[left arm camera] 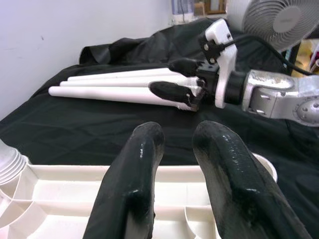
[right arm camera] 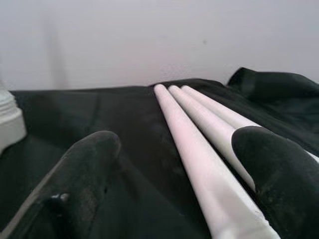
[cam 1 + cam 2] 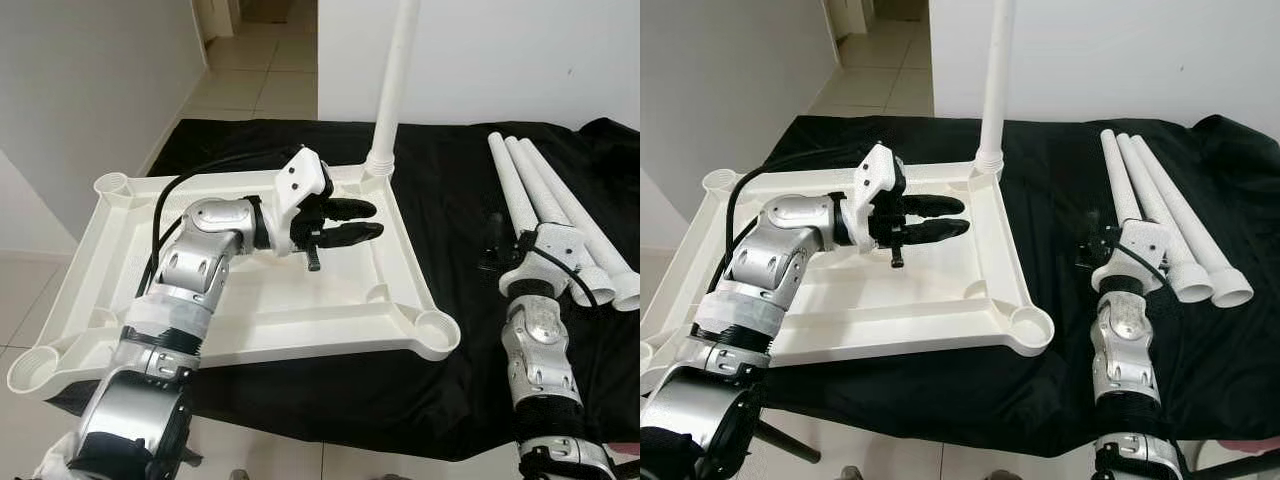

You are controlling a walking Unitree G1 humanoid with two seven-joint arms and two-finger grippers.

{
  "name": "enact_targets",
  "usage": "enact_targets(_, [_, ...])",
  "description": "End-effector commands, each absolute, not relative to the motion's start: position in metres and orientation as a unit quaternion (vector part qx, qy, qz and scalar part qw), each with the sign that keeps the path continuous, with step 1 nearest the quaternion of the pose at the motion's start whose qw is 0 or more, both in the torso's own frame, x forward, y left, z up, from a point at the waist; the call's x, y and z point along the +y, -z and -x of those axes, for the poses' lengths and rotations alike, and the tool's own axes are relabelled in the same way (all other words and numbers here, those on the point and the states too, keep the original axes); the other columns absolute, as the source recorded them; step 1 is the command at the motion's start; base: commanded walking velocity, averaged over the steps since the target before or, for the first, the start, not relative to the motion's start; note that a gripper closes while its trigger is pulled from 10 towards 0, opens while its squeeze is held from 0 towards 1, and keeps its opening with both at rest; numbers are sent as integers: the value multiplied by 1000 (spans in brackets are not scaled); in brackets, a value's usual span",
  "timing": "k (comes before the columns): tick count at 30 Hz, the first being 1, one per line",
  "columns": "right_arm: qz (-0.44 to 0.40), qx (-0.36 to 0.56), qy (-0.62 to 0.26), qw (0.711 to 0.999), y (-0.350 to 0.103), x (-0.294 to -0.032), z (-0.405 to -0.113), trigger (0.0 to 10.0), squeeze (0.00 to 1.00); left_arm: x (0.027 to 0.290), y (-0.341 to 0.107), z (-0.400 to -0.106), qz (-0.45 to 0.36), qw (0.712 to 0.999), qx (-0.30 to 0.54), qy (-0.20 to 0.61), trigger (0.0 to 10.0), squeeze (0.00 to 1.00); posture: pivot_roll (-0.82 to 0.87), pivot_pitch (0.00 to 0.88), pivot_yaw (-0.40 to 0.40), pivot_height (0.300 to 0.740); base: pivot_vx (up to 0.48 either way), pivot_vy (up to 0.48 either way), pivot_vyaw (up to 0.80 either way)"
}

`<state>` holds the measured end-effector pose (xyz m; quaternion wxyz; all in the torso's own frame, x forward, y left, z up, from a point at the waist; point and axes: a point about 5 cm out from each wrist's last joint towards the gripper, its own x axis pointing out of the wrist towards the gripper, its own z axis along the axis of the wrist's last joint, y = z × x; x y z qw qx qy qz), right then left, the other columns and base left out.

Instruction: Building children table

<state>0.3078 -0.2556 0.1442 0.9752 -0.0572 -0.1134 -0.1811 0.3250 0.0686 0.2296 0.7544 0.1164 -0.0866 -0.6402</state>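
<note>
White plastic tabletop (image 3: 250,310) lies upside down on the black cloth (image 3: 450,190), one leg (image 3: 393,80) already upright in its far right corner socket. My left gripper (image 3: 352,222) hovers over it, fingers slightly apart, empty. My right gripper (image 2: 179,184) is open astride the nearest of three legs (image 3: 545,200) lying near the cloth's right edge; I should close near the thick end for balance

Even, bright indoor light fills both eye views, which are sharp, with only soft shadows on the black cloth (image 3: 450,300) over the desk. In the wrist views the near black fingers (image 2: 279,169) are blurred, and those in the left wrist view carry glossy highlights.
</note>
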Motion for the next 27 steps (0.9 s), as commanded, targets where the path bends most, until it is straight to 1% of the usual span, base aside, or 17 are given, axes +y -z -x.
enact_targets(1, [57, -97, 197, 974, -141, -260, -309, 10000, 0, 77, -238, -344, -101, 860, -103, 490, 10000, 0, -81, 0, 47, 740, 0, 0, 0])
enact_targets(4, [53, -70, 227, 970, -135, -271, -308, 10000, 0, 75, -238, -341, -100, 858, -107, 492, 10000, 0, -85, 0, 53, 740, 0, 0, 0])
enact_targets(13, [41, -51, 235, 970, -128, -275, -306, 10000, 0, 72, -235, -340, -103, 856, -103, 496, 10000, 0, -89, 0, 60, 740, 0, 0, 0])
enact_targets(18, [10, -11, 235, 972, -114, -277, -306, 10000, 0, 68, -233, -337, -104, 854, -101, 500, 10000, 0, -92, 0, 65, 740, 0, 0, 0])
enact_targets(23, [-29, 10, 238, 971, -108, -283, -308, 10000, 0, 66, -231, -336, -101, 852, -100, 503, 10000, 0, -103, 0, 68, 740, 0, 0, 0])
enact_targets(27, [-39, 14, 233, 972, -108, -286, -309, 10000, 0, 65, -231, -337, -98, 853, -99, 503, 10000, 0, -104, 0, 65, 740, 0, 0, 0])
